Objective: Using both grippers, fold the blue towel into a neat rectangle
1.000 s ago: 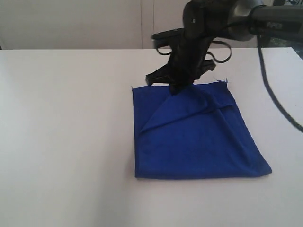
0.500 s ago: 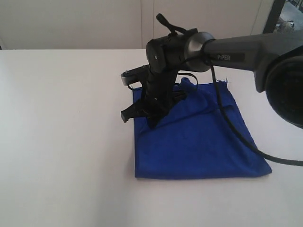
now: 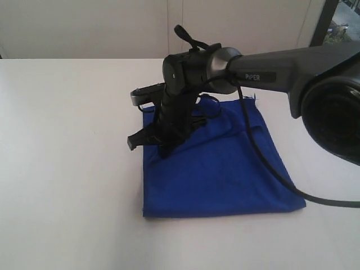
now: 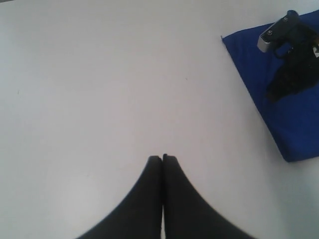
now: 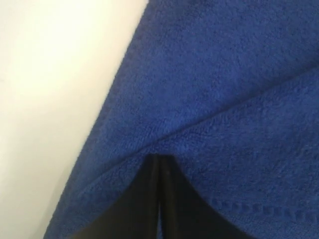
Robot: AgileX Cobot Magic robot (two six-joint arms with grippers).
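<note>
White tabletop [image 3: 67, 140] fills the left side of the scene, and nothing lies on that part. The left gripper [image 4: 162, 158] hangs over this bare surface, its fingers pressed together with nothing between them, well apart from the cloth.

Right of centre lies the blue towel [image 3: 225, 174], already doubled into a rough, slightly skewed block with a slanting upper layer. The right gripper [image 3: 167, 149] reaches across from the right and comes down on the towel near its left edge. In the right wrist view the fingers [image 5: 149, 199] are closed tight, their tips set at a fold line [image 5: 239, 107] in the pile. No cloth shows between them, so I cannot tell whether a thin layer is pinched or merely pressed. A black cable [image 3: 264, 163] trails over the towel's right half and off to the right.

The main risk is dragging. With the tips bearing down and no second gripper anchoring the cloth, any sideways motion would likely slide the whole towel along the smooth table instead of turning a layer over. The slanting layer could then set into a crooked crease, spoiling the rectangle. The loose cable might also catch the soft pile and ruck the right edge.
</note>
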